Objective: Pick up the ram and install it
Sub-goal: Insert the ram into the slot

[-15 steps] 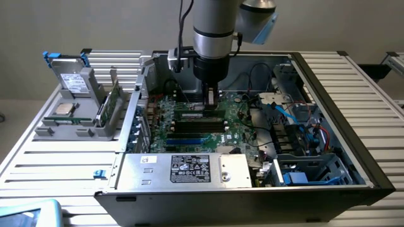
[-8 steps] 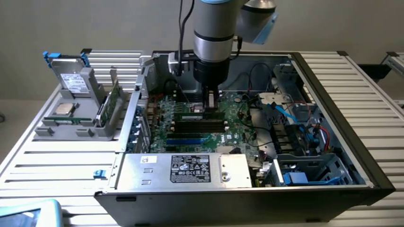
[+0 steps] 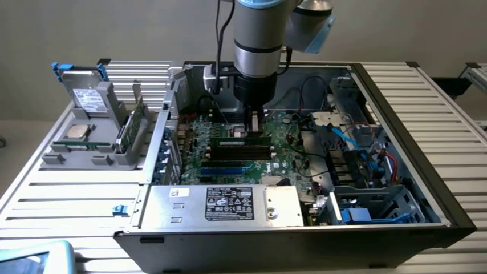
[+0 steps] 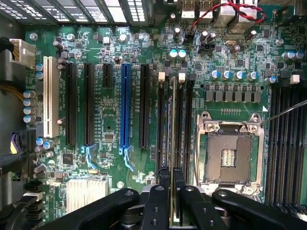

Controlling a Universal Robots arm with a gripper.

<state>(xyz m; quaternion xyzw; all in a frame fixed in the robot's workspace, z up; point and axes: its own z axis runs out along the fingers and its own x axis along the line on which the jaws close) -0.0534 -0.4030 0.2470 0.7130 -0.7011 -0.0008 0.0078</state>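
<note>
My gripper reaches down into the open computer case, over the motherboard. It is shut on the ram, a thin green stick held level just above the black memory slots. In the wrist view the ram appears edge-on as a narrow strip between my black fingers. It lies lengthwise in line with the memory slots beside the empty processor socket. I cannot tell whether its lower edge touches a slot.
A grey parts stand at the exterior view's left holds a drive, a processor and a green card. The power supply fills the case's near side. Cables and a drive cage crowd the exterior view's right.
</note>
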